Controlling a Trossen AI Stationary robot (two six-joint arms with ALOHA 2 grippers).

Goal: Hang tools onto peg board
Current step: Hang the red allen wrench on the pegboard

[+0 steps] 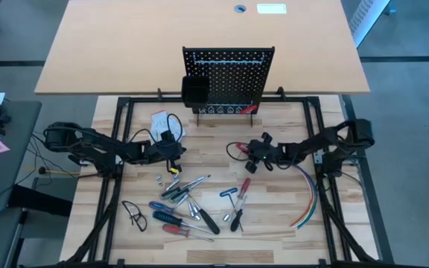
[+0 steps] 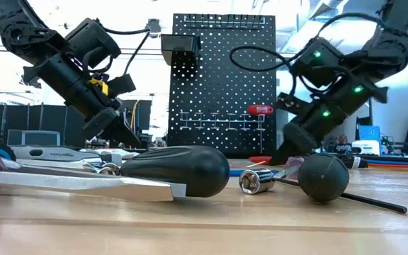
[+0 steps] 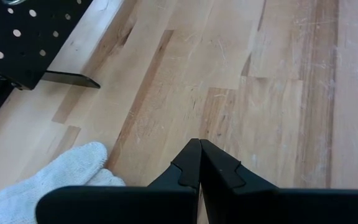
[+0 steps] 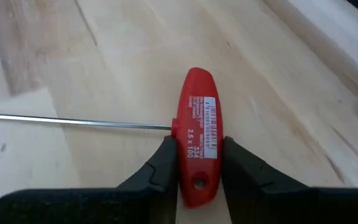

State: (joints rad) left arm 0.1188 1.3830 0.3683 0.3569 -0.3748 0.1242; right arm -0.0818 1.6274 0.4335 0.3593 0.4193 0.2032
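On the wooden table (image 4: 104, 56), before the black perforated peg board (image 1: 229, 74), a red T-handle key (image 4: 197, 134) is bracketed by the right gripper (image 4: 197, 163)'s fingers, contact unclear. An off-centre squeeze could pivot it loose. Left gripper (image 3: 199, 163) is closed, empty.

Peg board (image 1: 229, 78) at twelve o'clock on the counter (image 1: 274, 216); tools (image 1: 188, 208) scattered at six; cables (image 1: 307, 197) at four.
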